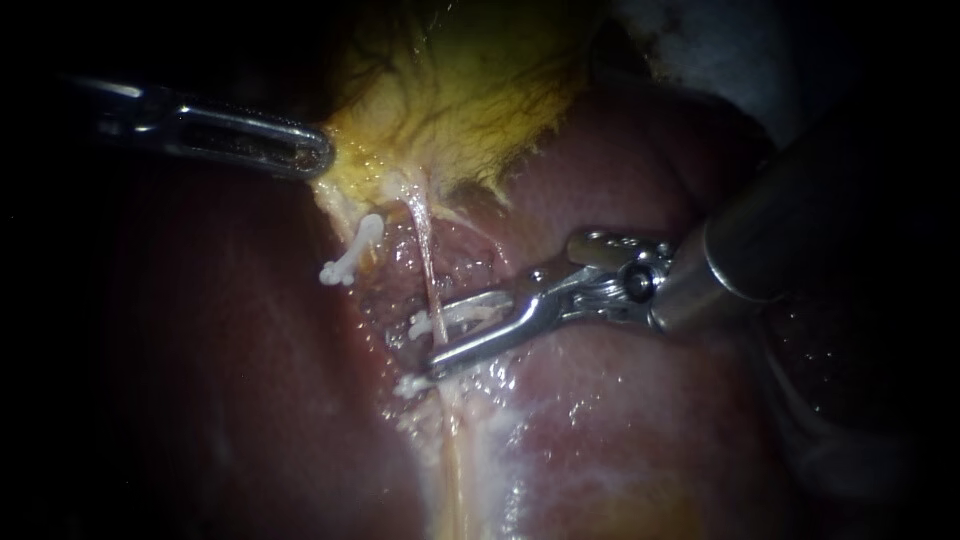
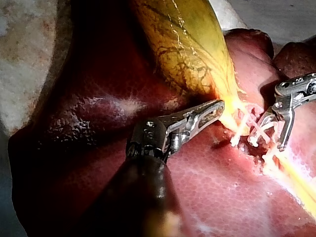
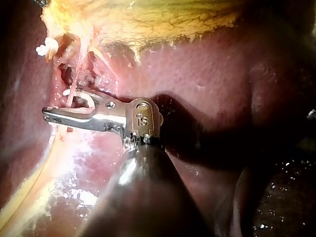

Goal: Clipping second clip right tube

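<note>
Dark red liver [image 1: 640, 440] fills the background of the endoscope view, with the yellow gallbladder [image 1: 460, 90] at upper centre. The left instrument [image 1: 315, 155] comes in from the upper left. Its jaws are closed on the gallbladder's edge, which is drawn to a point at their tips.

The right tube [image 1: 425, 250], a thin pale strand, runs down from the gallbladder through the centre of the frame. The right instrument [image 1: 438, 338] comes in from the right and straddles it: a narrow gap shows between the jaws, and the tube crosses that gap. A white clip [image 1: 445, 318] lies along the upper jaw. Whether it also touches the lower jaw cannot be told. A lower clip [image 1: 408, 385] sits just below the jaws, and a left clip [image 1: 350, 255] stands apart at centre left.

The left wrist view shows a pale surface [image 2: 24, 49] beyond the liver and the gallbladder's full veined belly [image 2: 182, 44]. It also shows the left instrument [image 2: 217, 107] beside the spread jaws of the right instrument [image 2: 276, 138].

The right wrist view shows the right instrument [image 3: 54, 106] side-on, with the tube [image 3: 74, 94] passing between its jaws.
</note>
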Motion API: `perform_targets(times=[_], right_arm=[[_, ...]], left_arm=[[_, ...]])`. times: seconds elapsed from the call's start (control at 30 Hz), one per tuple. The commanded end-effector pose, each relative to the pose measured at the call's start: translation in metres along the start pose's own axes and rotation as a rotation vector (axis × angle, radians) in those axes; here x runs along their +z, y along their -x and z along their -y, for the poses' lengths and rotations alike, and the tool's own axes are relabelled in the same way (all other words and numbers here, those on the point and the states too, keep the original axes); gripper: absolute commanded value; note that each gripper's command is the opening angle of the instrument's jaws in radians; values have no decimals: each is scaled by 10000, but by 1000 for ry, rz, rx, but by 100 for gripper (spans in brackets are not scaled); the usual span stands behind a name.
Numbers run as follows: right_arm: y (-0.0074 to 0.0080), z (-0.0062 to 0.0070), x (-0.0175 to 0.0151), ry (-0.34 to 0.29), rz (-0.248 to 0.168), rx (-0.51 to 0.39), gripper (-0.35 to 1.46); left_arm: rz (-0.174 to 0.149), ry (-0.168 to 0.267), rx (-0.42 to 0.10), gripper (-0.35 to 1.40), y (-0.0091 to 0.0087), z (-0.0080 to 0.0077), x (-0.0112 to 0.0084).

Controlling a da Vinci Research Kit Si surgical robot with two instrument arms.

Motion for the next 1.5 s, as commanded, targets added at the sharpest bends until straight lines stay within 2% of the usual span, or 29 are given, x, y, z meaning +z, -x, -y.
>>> perform_targets(times=[0.03, 0.13, 0.43, 0.7, 0.93, 1.43, 1.47, 1.5], right_arm=[[0, 2, 2, -11, -13, -2, 57], [1, 5, 7, -40, -31, -3, 56], [1, 24, 20, -39, -48, 4, 54], [-12, 44, 27, -26, -77, 19, 53], [-14, 46, 25, -25, -76, 26, 45], [-19, 41, 16, -16, -69, 70, -8], [-19, 41, 16, -16, -68, 76, -13], [-19, 41, 16, -16, -66, 81, -26]], left_arm=[[0, 0, 0, -35, 0, 0, 0], [0, 0, 0, -35, 0, 0, 1], [0, 1, 0, -35, 0, 0, 1], [0, 1, 0, -35, 0, 0, 1], [0, 1, 0, -35, 0, 0, 1], [0, 1, 0, -35, 0, 0, 1], [0, 1, 0, -35, 0, 0, 1], [0, 1, 0, -35, 0, 0, 1]])
